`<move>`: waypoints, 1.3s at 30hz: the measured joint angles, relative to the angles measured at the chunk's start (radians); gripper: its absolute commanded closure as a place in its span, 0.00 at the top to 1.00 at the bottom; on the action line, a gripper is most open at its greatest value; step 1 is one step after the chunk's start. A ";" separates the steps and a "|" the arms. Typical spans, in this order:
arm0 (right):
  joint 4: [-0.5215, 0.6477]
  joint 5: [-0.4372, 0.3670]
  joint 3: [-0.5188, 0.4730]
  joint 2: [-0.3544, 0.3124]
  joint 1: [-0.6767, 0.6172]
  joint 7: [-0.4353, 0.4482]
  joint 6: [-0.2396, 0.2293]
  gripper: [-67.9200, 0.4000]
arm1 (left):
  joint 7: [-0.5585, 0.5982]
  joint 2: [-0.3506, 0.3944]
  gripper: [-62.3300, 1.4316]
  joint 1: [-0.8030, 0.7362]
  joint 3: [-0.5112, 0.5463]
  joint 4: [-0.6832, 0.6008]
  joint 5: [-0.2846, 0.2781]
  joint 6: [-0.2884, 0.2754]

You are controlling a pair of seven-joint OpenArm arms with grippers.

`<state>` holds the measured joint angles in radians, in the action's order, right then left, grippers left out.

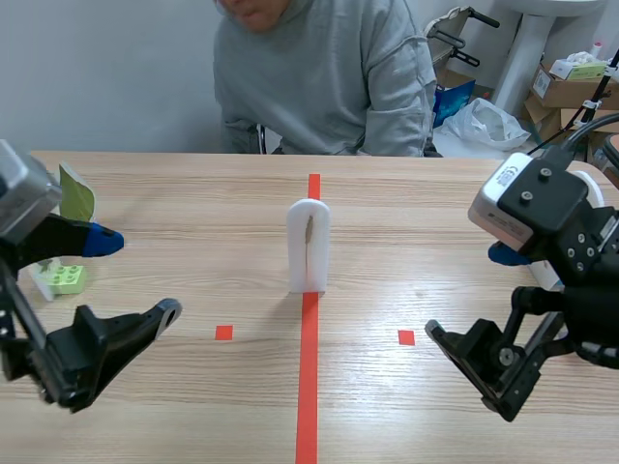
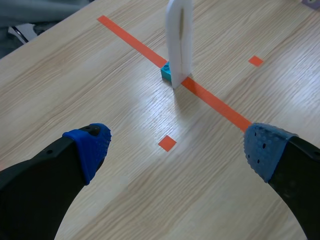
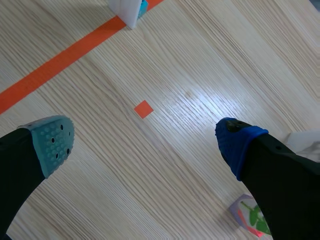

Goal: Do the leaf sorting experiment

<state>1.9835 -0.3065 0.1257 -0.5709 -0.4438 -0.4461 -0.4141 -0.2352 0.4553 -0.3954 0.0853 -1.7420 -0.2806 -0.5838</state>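
A white arched divider [image 1: 308, 246] stands upright on the red tape line at the table's middle; in the left wrist view the divider [image 2: 179, 40] stands beside a small teal brick [image 2: 165, 72]. A green leaf card [image 1: 75, 193] stands at the far left above a light green brick [image 1: 63, 278]. My left gripper [image 1: 135, 280] hangs open beside them, empty, with the divider ahead of it [image 2: 177, 150]. My right gripper [image 1: 474, 295] is open and empty over bare table [image 3: 142, 137]. A small block with a leaf picture [image 3: 247, 215] lies by its blue-padded finger.
A person in a grey sweatshirt [image 1: 319, 77] sits across the table behind the divider. A white object [image 1: 546, 275] is partly hidden behind my right arm. Small orange-red tape squares mark the table on each side of the line.
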 measured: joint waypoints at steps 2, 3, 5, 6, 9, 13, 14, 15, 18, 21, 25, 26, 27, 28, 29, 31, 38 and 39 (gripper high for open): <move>0.000 0.008 0.000 0.000 0.000 0.000 0.000 0.85 | 0.001 0.022 0.91 0.104 -0.056 0.108 0.003 -0.024; 0.000 0.013 0.000 0.000 0.000 0.000 0.000 0.85 | 0.001 0.029 0.91 0.155 -0.087 0.161 0.004 -0.032; 0.000 0.016 0.000 0.000 0.000 0.000 0.000 0.85 | 0.003 0.034 0.91 0.256 -0.148 0.264 0.005 -0.039; 0.000 0.016 0.000 0.000 0.000 0.000 0.000 0.85 | 0.007 0.033 0.91 0.304 -0.182 0.313 0.008 -0.039; 0.000 0.016 0.000 0.000 0.000 0.000 0.000 0.85 | 0.037 0.032 0.91 0.437 -0.301 0.443 0.024 -0.039; 0.000 0.016 0.000 0.000 0.000 0.000 0.000 0.85 | 0.060 0.017 0.91 0.570 -0.451 0.562 0.055 -0.039; 0.000 0.015 0.000 0.000 0.000 0.000 0.000 0.85 | 0.064 0.008 0.91 0.594 -0.478 0.585 0.056 -0.039; 0.000 0.015 0.000 0.000 0.000 0.000 0.000 0.85 | 0.068 -0.004 0.91 0.615 -0.500 0.604 0.060 -0.039; 0.000 0.016 0.000 0.000 0.000 0.000 0.000 0.85 | 0.077 -0.053 0.91 0.669 -0.550 0.657 0.108 -0.035; 0.000 0.016 0.000 0.000 0.000 0.000 0.000 0.85 | 0.092 -0.114 0.91 0.708 -0.573 0.711 0.136 -0.027; 0.000 0.016 0.000 0.000 0.000 0.000 0.000 0.85 | 0.107 -0.191 0.91 0.740 -0.581 0.782 0.178 0.009; 0.000 0.016 0.000 0.000 0.000 0.000 0.000 0.85 | 0.111 -0.207 0.91 0.746 -0.581 0.799 0.192 0.015; 0.000 0.015 0.000 0.000 0.000 0.000 0.000 0.85 | 0.114 -0.221 0.91 0.752 -0.581 0.814 0.195 0.016; 0.000 0.016 0.000 0.000 0.000 0.001 0.000 0.85 | 0.124 -0.234 0.91 0.756 -0.581 0.828 0.196 0.021; 0.000 0.015 0.000 0.000 0.000 0.002 0.000 0.85 | 0.136 -0.246 0.91 0.759 -0.581 0.840 0.203 0.023; 0.000 0.015 0.000 0.000 0.000 0.003 0.000 0.85 | 0.136 -0.266 0.91 0.764 -0.581 0.858 0.231 0.026; 0.000 0.016 0.000 0.000 0.000 0.027 0.000 0.85 | 0.154 -0.303 0.91 0.764 -0.581 0.870 0.241 0.071; 0.000 0.016 0.000 0.000 0.000 0.037 0.000 0.85 | 0.157 -0.307 0.91 0.764 -0.580 0.870 0.258 0.076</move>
<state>1.9835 -0.2909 0.1257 -0.5709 -0.4438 -0.4095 -0.4145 -0.0780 0.1478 0.3691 -0.4950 -0.8719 -0.0223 -0.5079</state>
